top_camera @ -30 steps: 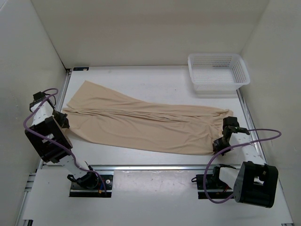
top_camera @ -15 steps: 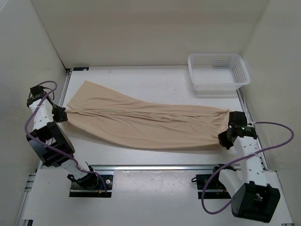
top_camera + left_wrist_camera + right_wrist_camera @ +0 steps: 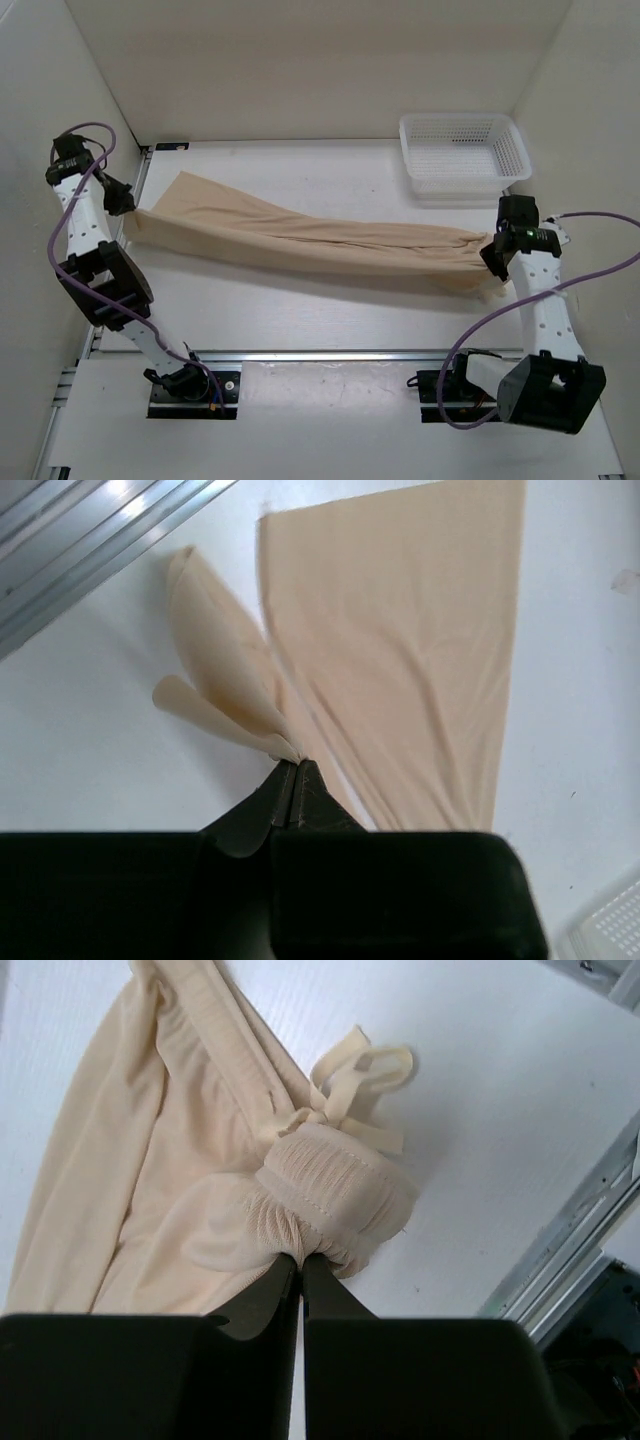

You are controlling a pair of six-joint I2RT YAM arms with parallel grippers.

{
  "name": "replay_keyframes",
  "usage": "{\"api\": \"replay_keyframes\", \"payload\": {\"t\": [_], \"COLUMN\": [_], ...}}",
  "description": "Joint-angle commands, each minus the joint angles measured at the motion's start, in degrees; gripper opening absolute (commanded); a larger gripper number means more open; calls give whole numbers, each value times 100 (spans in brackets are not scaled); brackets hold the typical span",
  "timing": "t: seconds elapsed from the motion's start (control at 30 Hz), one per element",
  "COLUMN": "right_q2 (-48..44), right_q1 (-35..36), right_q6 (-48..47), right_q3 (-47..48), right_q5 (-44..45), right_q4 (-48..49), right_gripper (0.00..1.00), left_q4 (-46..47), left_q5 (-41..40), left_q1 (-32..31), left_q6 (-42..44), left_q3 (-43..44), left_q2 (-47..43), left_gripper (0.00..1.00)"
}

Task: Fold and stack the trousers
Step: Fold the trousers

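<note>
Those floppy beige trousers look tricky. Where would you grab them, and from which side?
Probably at both ends, from outside: the trousers run long, left to right. The gathered waistband gives the right gripper a thick ridge; the leg hem gives the left gripper a loose corner.

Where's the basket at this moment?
Top view: the basket sits at the far right of the table, just beyond the right gripper and the trousers, touching neither.

matt, soft beige cloth trousers (image 3: pixel 300 240); white plastic mesh basket (image 3: pixel 465 152).
</note>
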Motion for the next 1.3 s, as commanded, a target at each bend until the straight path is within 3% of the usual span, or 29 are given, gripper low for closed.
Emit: {"api": "replay_keyframes", "payload": {"t": [0.0, 0.2, 0.97, 1.03, 1.1, 1.13, 1.17, 1.2, 1.27], "right_q2": [424, 1198, 3526, 3676, 3791, 3739, 3599, 3520, 3222], "right_q1": [-18, -18, -18, -70, -140, -141, -141, -141, -193], "right_q6": [-215, -382, -435, -435, -522, -610, -889, -979, -1120], "right_q3": [500, 1133, 2496, 2610, 2689, 2690, 2690, 2690, 2497], "right_q5": [587, 789, 1009, 1070, 922, 843, 790, 737, 737], "right_q4": [240, 521, 917, 1109, 1111, 1215, 1268, 1269, 1208], "right_gripper": [0, 0, 1, 9, 25, 59, 75, 79, 80], "left_q4": [-20, -301, -407, -407, -406, -407, -407, -407, -354], "left_q5": [-173, -490, -394, -280, 0, 63, 64, 64, -59], "left_q1": [-301, -566, -1268, -1348, -1471, -1471, -1471, -1471, -1471], "left_q6": [165, 166, 60, 60, 60, 60, 60, 113, 236], "left_q3": [833, 1802, 4790, 5352, 5860, 5864, 5864, 5620, 5373], "left_q2": [281, 1134, 3524, 3962, 4193, 4194, 4089, 3966, 3494], "left_gripper": [11, 11, 11, 14, 37, 56, 65, 66, 79]}}
